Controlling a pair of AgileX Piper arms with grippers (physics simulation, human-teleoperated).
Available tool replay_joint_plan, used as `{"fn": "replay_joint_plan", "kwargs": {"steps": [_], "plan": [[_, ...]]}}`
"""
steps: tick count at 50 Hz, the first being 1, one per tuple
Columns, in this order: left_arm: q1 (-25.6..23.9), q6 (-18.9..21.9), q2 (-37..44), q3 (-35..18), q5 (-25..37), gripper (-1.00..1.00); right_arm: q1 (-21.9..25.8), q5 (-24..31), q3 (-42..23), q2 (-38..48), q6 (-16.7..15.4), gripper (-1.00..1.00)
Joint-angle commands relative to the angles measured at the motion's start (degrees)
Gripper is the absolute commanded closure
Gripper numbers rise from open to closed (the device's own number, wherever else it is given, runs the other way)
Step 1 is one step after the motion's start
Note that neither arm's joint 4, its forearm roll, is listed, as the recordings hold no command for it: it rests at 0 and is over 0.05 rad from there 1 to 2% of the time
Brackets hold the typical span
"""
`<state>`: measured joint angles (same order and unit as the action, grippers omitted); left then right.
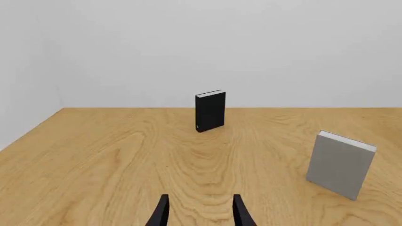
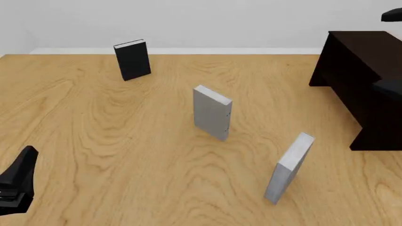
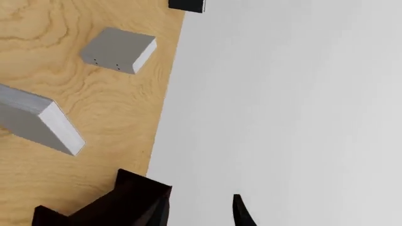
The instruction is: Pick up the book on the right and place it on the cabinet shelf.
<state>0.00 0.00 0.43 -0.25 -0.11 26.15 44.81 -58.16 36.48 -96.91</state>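
Observation:
The slim pale grey book [image 2: 289, 167] stands tilted on the table at the front right; it also shows in the right wrist view [image 3: 37, 123]. The very dark cabinet [image 2: 361, 75] stands at the right edge, and a corner of it shows in the right wrist view [image 3: 107, 205]. Its inner shelf is too dark to make out. My right gripper [image 3: 201, 214] is open and empty, high above the cabinet; only a dark tip shows in the front view [image 2: 392, 15]. My left gripper [image 1: 199, 214] is open and empty, low at the front left [image 2: 19, 186], far from the book.
A thicker grey book [image 2: 212, 113] stands upright mid-table; it also shows in the left wrist view [image 1: 340, 164] and the right wrist view [image 3: 118, 49]. A black book [image 2: 132, 60] stands at the back left, ahead of the left gripper [image 1: 210, 111].

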Motion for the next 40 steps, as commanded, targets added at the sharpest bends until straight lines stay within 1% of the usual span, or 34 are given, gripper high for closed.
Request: {"fn": "replay_joint_plan", "kwargs": {"steps": [1, 2, 4, 6, 7, 8, 10, 12, 14, 15, 17, 18, 20, 22, 24, 26, 27, 29, 32, 33, 34, 37, 38, 40], "plan": [[0.0, 0.0, 0.0, 0.0, 0.0, -1.0, 3.3, 16.0, -10.7, 6.2, -5.5, -1.0], [0.0, 0.0, 0.0, 0.0, 0.0, -1.0, 3.6, 18.7, -11.7, 6.7, -5.7, -1.0], [0.0, 0.0, 0.0, 0.0, 0.0, -1.0, 4.1, 21.4, -13.8, 8.2, -5.6, -1.0], [0.0, 0.0, 0.0, 0.0, 0.0, -1.0, 3.0, 22.2, -14.2, 8.9, -7.5, -1.0], [0.0, 0.0, 0.0, 0.0, 0.0, -1.0, 3.2, 23.0, -14.5, 9.2, -7.7, -1.0], [0.0, 0.0, 0.0, 0.0, 0.0, -1.0, 3.6, 24.9, -14.6, 9.4, -8.1, -1.0], [0.0, 0.0, 0.0, 0.0, 0.0, -1.0, 4.1, 25.1, -16.0, 11.2, -6.4, -1.0], [0.0, 0.0, 0.0, 0.0, 0.0, -1.0, 4.3, 25.1, -14.6, 12.0, -6.9, -1.0], [0.0, 0.0, 0.0, 0.0, 0.0, -1.0, 3.9, 25.1, -14.9, 13.6, -5.8, -1.0], [0.0, 0.0, 0.0, 0.0, 0.0, -1.0, 3.3, 25.1, -15.6, 14.6, -5.9, -1.0], [0.0, 0.0, 0.0, 0.0, 0.0, -1.0, 3.0, 25.1, -14.4, 15.0, -6.9, -1.0], [0.0, 0.0, 0.0, 0.0, 0.0, -1.0, 2.7, 25.1, -14.1, 15.6, -6.5, -1.0], [0.0, 0.0, 0.0, 0.0, 0.0, -1.0, 1.0, 25.1, -12.8, 16.0, -7.2, -1.0], [0.0, 0.0, 0.0, 0.0, 0.0, -1.0, 1.2, 25.1, -12.1, 17.1, -6.3, -1.0], [0.0, 0.0, 0.0, 0.0, 0.0, -1.0, 1.4, 25.1, -12.9, 18.2, -5.7, -1.0], [0.0, 0.0, 0.0, 0.0, 0.0, -1.0, 0.9, 25.1, -11.4, 18.5, -6.1, -1.0], [0.0, 0.0, 0.0, 0.0, 0.0, -1.0, 1.2, 25.1, -11.7, 19.2, -5.3, -1.0], [0.0, 0.0, 0.0, 0.0, 0.0, -1.0, 0.8, 25.1, -11.8, 19.8, -5.4, -1.0], [0.0, 0.0, 0.0, 0.0, 0.0, -1.0, 2.3, 25.1, -12.9, 21.6, -3.8, -1.0], [0.0, 0.0, 0.0, 0.0, 0.0, -1.0, 4.4, 25.1, -14.3, 23.4, -0.9, -1.0], [0.0, 0.0, 0.0, 0.0, 0.0, -1.0, 5.5, 25.1, -14.5, 24.2, 0.5, -1.0], [0.0, 0.0, 0.0, 0.0, 0.0, -1.0, 5.1, 25.1, -13.3, 24.0, -0.4, -1.0], [0.0, 0.0, 0.0, 0.0, 0.0, -1.0, 5.2, 25.1, -12.2, 24.1, -0.2, -1.0], [0.0, 0.0, 0.0, 0.0, 0.0, -1.0, 5.3, 25.1, -12.4, 24.5, 0.3, -1.0]]}}
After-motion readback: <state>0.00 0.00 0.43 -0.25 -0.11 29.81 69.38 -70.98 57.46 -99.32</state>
